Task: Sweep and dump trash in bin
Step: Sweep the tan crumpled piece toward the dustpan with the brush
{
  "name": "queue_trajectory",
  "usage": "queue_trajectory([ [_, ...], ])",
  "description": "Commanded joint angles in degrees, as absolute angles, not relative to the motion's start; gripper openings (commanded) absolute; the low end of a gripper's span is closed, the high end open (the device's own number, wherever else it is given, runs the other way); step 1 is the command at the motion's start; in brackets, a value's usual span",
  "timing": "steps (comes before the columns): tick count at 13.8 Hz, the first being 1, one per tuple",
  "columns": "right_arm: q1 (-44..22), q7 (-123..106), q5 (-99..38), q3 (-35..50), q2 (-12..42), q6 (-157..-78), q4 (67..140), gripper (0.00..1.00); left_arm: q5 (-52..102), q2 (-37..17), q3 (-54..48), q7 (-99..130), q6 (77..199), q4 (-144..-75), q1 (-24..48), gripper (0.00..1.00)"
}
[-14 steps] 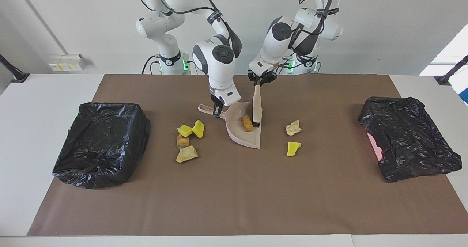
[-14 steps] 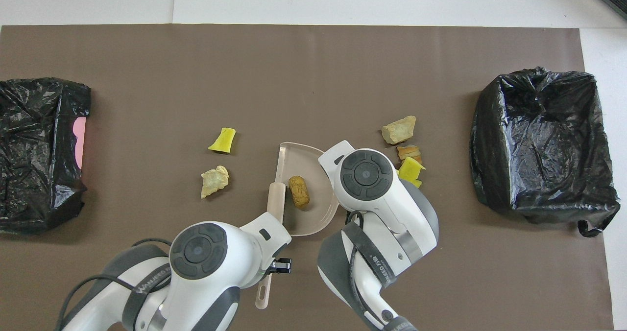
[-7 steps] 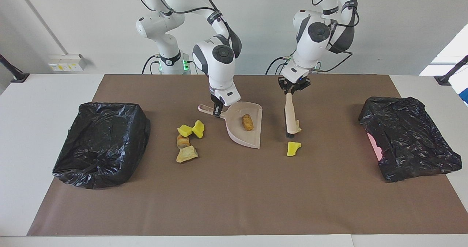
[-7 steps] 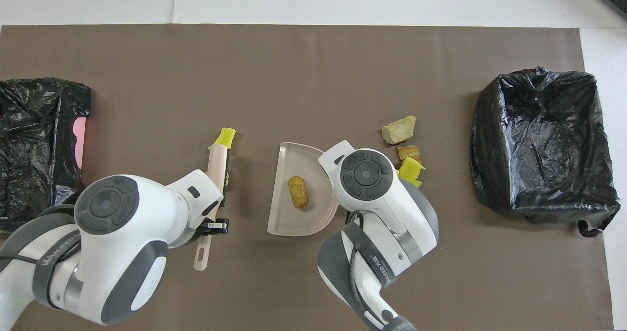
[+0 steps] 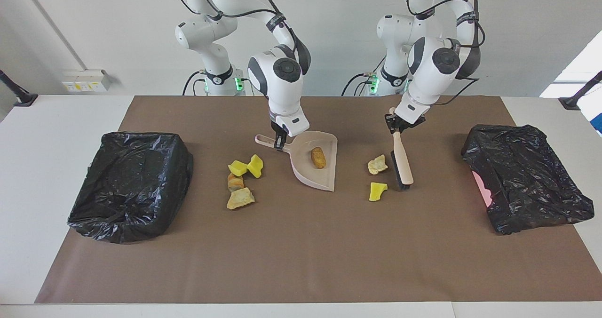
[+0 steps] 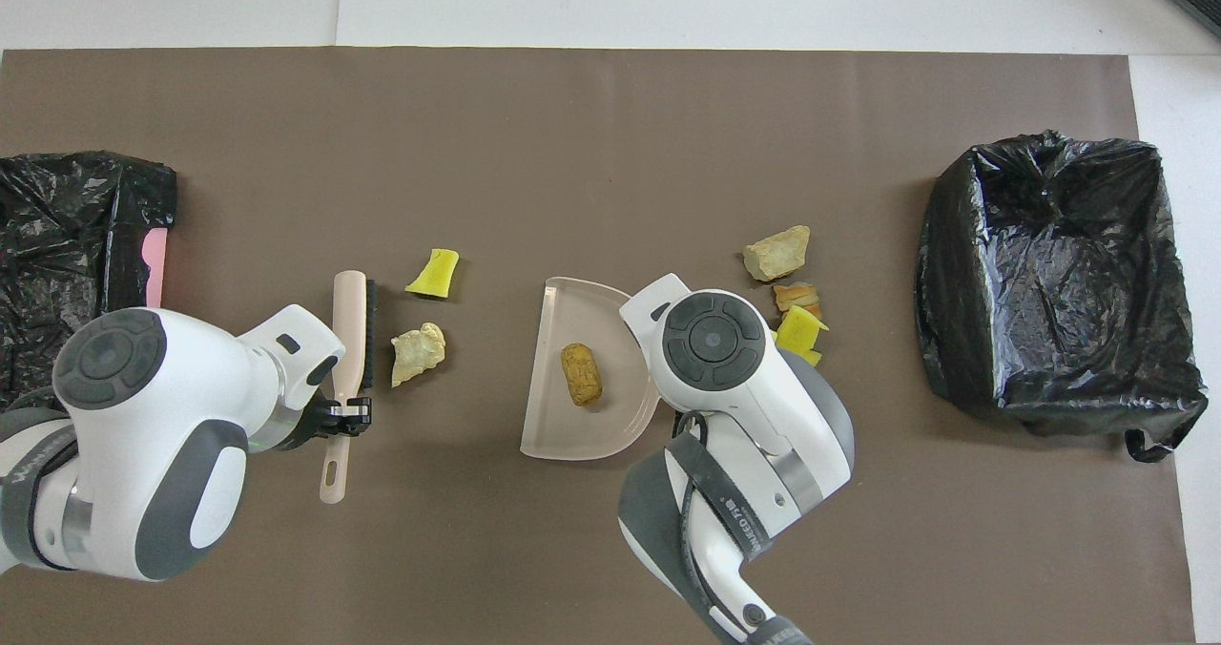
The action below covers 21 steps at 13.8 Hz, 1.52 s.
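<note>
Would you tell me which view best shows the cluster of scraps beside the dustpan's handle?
The facing view: all four scraps lie unobstructed beside the dustpan. In the overhead view, the right arm covers part of the yellow pieces.

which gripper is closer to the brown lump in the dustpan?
Right. The right gripper grips the dustpan handle, beside the brown lump. The left gripper holds the brush past two loose trash pieces.

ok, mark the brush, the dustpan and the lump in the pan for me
brush [image 5: 403, 162]: facing view, middle of its pale back.
dustpan [image 6: 558, 430]: overhead view, bare floor of the pan near the rim.
tan lump [image 6: 581, 374]: overhead view, its centre.
</note>
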State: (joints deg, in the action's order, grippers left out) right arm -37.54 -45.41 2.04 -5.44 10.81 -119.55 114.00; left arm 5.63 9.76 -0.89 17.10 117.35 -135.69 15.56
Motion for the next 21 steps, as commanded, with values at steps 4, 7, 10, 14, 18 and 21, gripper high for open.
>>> queue_trajectory([
  [4, -37.7, -43.9, 3.4, -5.4, 10.8, -120.7, 114.4, 0.0, 6.1, 10.7, -1.8, 31.7, 119.7, -138.8, 21.4, 0.0],
  [7, -37.7, -43.8, 3.4, -5.4, 10.8, -120.7, 114.4, 0.0, 10.1, 10.2, -1.7, 31.6, 121.0, -138.9, 26.8, 0.0],
  [10, -37.7, -43.8, 3.4, -5.4, 10.8, -120.7, 114.4, 0.0, 14.9, 10.1, -1.8, 31.5, 122.5, -138.6, 31.6, 0.0],
  [14, -37.7, -43.8, 3.4, -5.4, 10.8, -120.7, 114.4, 0.0, 15.2, 10.2, -1.8, 31.3, 122.8, -137.2, 39.4, 0.0],
  [18, -37.7, -43.8, 3.4, -5.4, 10.8, -120.7, 114.4, 0.0, 17.1, 7.6, -1.7, 30.0, 123.2, -132.4, 42.5, 0.0],
  [21, -37.7, -43.8, 3.4, -5.4, 10.8, -120.7, 114.4, 0.0, 16.7, 7.4, -1.1, 30.1, 121.6, -131.8, 41.2, 0.0],
])
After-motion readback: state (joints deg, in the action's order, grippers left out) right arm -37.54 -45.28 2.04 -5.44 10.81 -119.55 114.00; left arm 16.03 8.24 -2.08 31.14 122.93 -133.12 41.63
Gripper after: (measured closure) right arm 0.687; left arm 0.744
